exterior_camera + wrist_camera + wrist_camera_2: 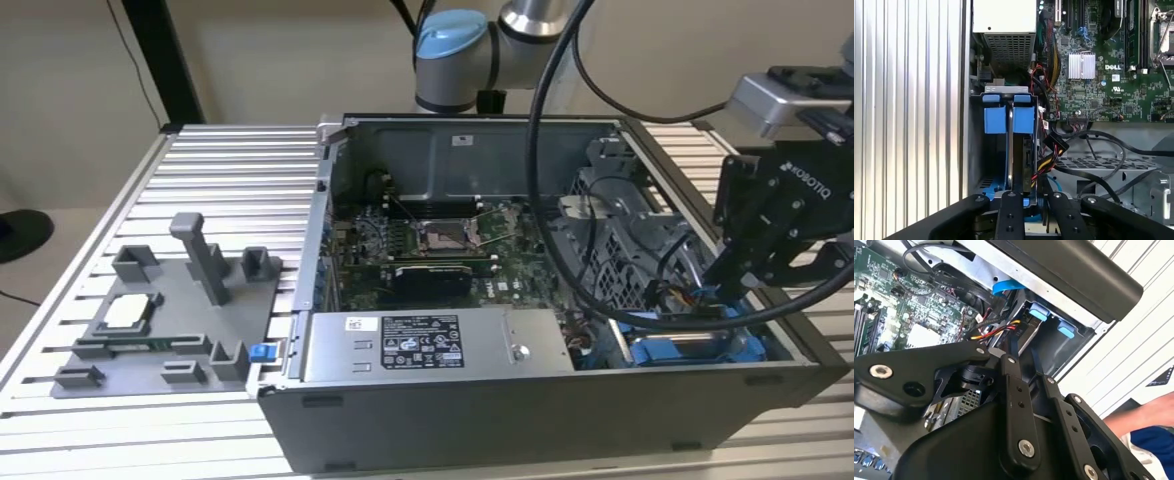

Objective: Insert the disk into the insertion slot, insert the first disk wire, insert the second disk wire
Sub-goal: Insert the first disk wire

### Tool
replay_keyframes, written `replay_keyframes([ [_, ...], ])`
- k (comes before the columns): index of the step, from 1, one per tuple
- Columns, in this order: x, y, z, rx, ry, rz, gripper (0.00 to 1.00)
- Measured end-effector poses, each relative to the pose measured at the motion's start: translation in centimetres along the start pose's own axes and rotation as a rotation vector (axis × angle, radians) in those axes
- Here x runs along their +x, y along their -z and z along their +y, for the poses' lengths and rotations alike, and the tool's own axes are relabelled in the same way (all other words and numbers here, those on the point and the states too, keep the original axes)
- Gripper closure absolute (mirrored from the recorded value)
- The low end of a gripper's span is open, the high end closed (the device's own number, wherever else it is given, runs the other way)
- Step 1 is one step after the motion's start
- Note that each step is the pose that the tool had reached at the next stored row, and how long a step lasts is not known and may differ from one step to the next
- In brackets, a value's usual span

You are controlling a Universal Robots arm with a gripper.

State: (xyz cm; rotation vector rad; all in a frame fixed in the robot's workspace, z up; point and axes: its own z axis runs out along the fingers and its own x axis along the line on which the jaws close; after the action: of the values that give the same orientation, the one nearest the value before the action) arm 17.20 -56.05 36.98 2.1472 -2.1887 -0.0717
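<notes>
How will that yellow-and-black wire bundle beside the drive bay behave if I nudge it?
The wire bundle looks floppy: it curves loosely from its black plug, so it would probably bend aside. Its thin, separate strands suggest it is light. Lying close by the blue clips, it might snag there.

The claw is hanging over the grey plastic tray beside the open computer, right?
No. The claw hangs over the blue-railed insertion slot inside the open computer, at the exterior view's right; the grey plastic tray lies apart, at the exterior view's left.
</notes>
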Motion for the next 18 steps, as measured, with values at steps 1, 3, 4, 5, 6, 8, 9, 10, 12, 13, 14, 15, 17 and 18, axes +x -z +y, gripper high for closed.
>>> replay_keyframes([
  [1, 0.0, 0.0, 0.0, 0.0, 0.0, 0.0, 0.0],
  [3, 0.0, 0.0, 0.0, 0.0, 0.0, 0.0, 0.0],
  [4, -0.02, 0.01, -0.04, 0.0, 0.0, 0.0001, 0.0],
  [5, -0.03, 0.03, -0.11, 0.0001, 0.0, 0.0003, 0.0],
  [6, -0.04, 0.04, -0.22, 0.0001, 0.0, 0.0004, 0.0],
  [8, -0.06, 0.06, -0.58, -0.0001, 0.0, 0.0001, 0.0],
  [9, -0.07, 0.08, -0.8, -0.0003, 0.0, 0.0002, 0.0],
  [10, -0.07, 0.11, -1.09, -0.0008, 0.0, 0.0002, 0.0],
  [12, -0.08, 0.15, -1.64, -0.0019, 0.0, 0.0002, 0.0],
  [13, -0.09, 0.17, -1.9, -0.0026, 0.0, 0.0002, 0.0],
  [14, -0.11, 0.19, -2.14, -0.0036, 0.0, 0.0003, 0.0],
  [15, -0.14, 0.21, -2.34, -0.005, 0.0, 0.0003, 0.0],
  [17, -0.26, 0.21, -2.53, -0.0082, 0.0, 0.0004, 0.0],
  [18, -0.36, 0.21, -2.56, -0.0124, 0.0, 0.0006, 0.0],
])
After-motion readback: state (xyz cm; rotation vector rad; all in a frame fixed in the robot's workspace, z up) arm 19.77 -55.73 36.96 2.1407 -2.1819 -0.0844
